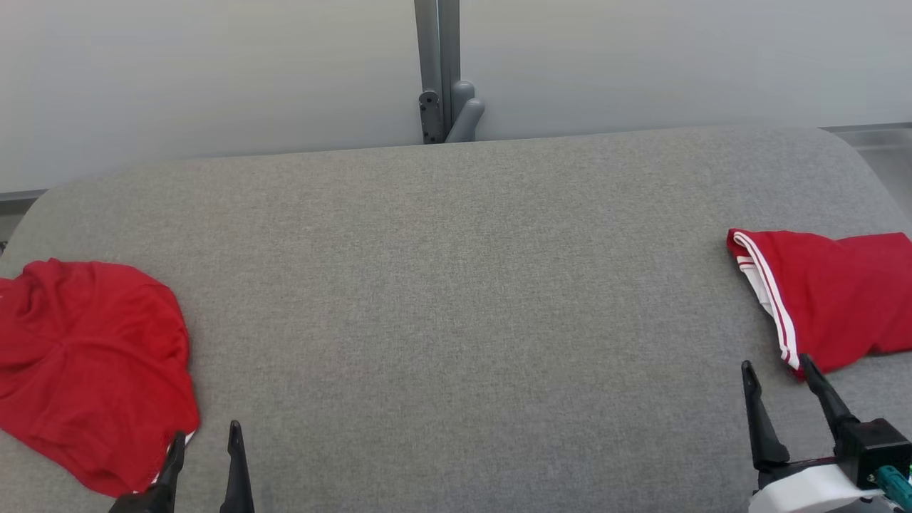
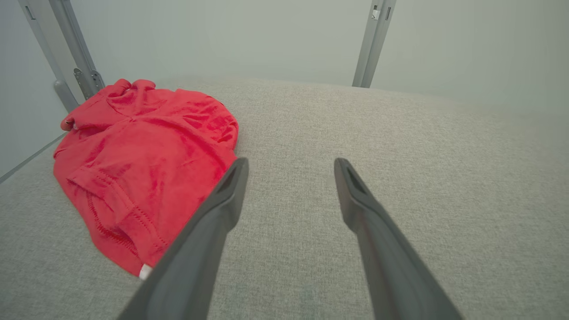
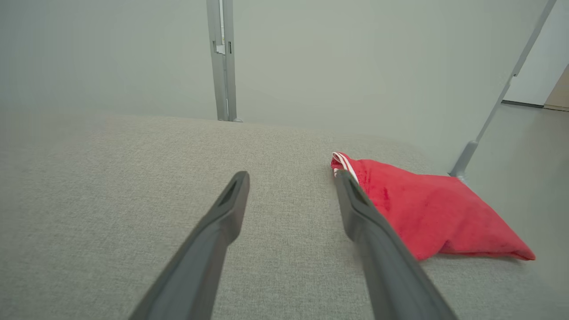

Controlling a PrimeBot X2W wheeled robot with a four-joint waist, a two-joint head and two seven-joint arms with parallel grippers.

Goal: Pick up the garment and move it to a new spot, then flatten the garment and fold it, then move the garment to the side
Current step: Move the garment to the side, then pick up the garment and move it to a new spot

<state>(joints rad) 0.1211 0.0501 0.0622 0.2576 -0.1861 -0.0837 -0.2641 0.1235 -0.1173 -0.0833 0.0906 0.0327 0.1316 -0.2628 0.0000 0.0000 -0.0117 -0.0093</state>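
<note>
One crumpled garment [image 1: 85, 363] lies beside the wide-open left claw [image 1: 206, 429].

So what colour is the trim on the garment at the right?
White stripes on the red garment, clearest in the head view.

Bright, even, diffuse light, no glare. Shadows are faint: a thin dark line under the red garment [image 3: 426, 213] just right of the right fingers [image 3: 378, 249]. In the wrist views the worktop [image 3: 133, 146] beyond them goes hazy, and side posts [image 3: 462, 159] lean outward.
</note>
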